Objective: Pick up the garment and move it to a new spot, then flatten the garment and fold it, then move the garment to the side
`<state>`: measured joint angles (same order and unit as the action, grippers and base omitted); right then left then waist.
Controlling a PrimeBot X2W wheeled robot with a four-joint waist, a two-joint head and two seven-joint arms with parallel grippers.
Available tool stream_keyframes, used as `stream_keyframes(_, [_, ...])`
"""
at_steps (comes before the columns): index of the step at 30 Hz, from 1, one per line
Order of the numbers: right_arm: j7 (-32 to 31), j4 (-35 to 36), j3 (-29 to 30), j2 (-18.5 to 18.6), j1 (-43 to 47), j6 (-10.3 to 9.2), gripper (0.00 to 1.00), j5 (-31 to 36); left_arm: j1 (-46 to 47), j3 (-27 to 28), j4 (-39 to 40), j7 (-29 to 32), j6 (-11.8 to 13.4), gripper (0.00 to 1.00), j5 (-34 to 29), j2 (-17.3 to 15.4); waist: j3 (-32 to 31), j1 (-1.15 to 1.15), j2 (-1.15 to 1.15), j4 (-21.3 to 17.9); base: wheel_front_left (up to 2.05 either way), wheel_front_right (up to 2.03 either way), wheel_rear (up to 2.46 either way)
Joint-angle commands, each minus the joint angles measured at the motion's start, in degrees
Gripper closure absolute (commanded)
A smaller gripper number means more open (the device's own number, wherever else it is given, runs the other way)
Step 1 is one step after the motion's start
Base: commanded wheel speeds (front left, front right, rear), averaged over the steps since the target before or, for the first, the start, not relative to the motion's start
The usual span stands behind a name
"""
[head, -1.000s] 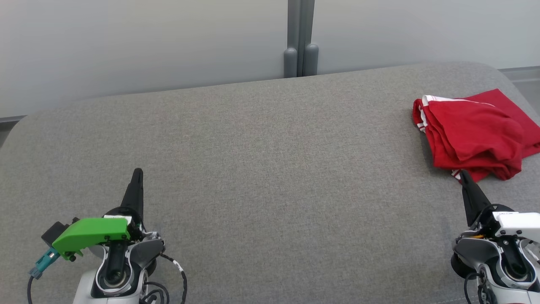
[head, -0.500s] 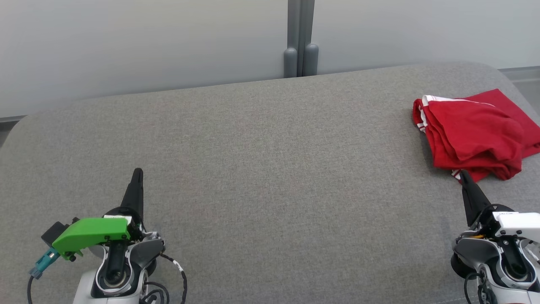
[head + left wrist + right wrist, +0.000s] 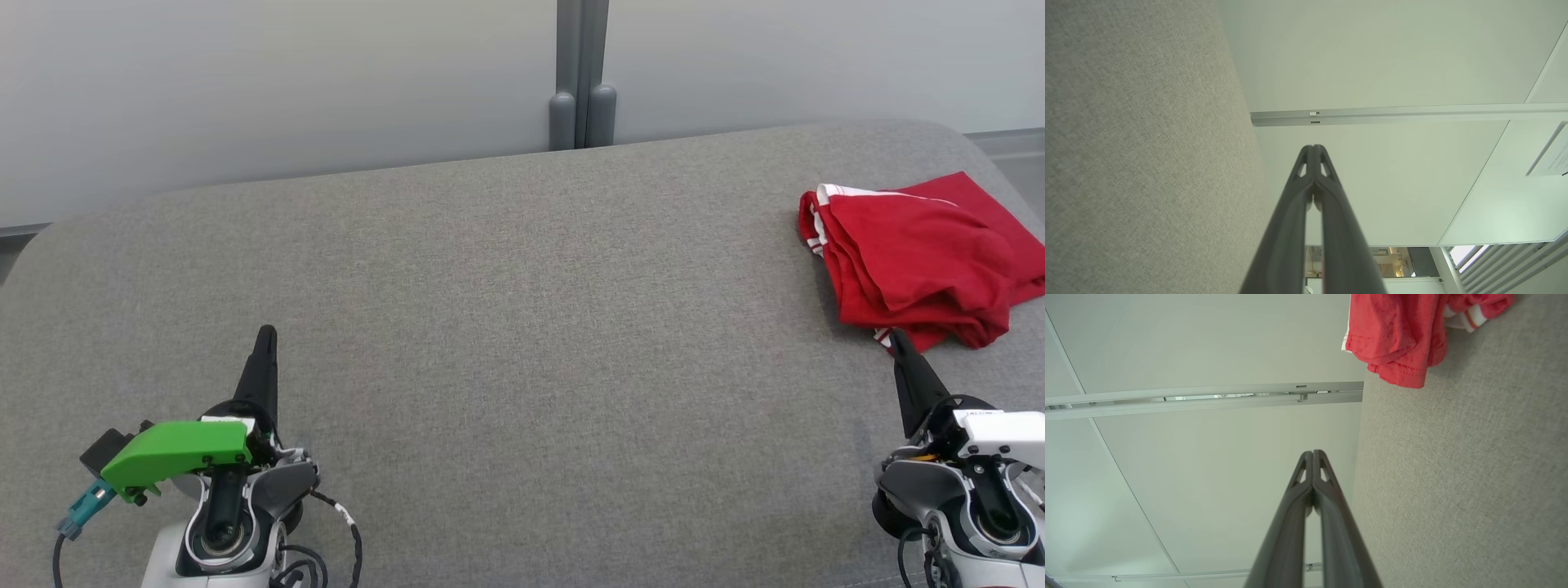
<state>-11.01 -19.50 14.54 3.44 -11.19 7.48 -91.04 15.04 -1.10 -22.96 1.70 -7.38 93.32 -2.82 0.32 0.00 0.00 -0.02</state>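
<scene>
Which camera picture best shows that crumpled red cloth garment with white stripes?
The head view: the red garment lies bunched, nearly whole, at the right of the grey fabric surface. The right wrist view catches its hem at the top; the left wrist view faces the wall.

The grey fabric tabletop [image 3: 522, 327] lies open from its left edge across the middle, giving either arm broad room to sweep. A crumpled red garment [image 3: 914, 261] fills the far right corner, just ahead of the fingers of the right gripper [image 3: 895, 336]. A pale wall [image 3: 286, 98] with a grey post [image 3: 581, 90] closes the far edge.
</scene>
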Motion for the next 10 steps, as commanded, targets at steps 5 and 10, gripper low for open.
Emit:
stream_keyframes(5, [-0.28, -0.10, 0.24, 0.03, -0.74, 0.02, 1.00, 0.32, 0.87, 0.17, -0.11, 0.05, -0.36, 1.00, 0.30, 0.00, 0.00, 0.00, 0.00, 0.00, 0.00, 0.00, 0.00])
stream_keyframes(10, [-0.32, -0.10, 0.27, 0.01, -0.75, 0.02, 1.00, 0.36, 0.87, 0.17, -0.11, 0.05, -0.36, 1.00, 0.30, 0.00, 0.00, 0.00, 0.00, 0.00, 0.00, 0.00, 0.00])
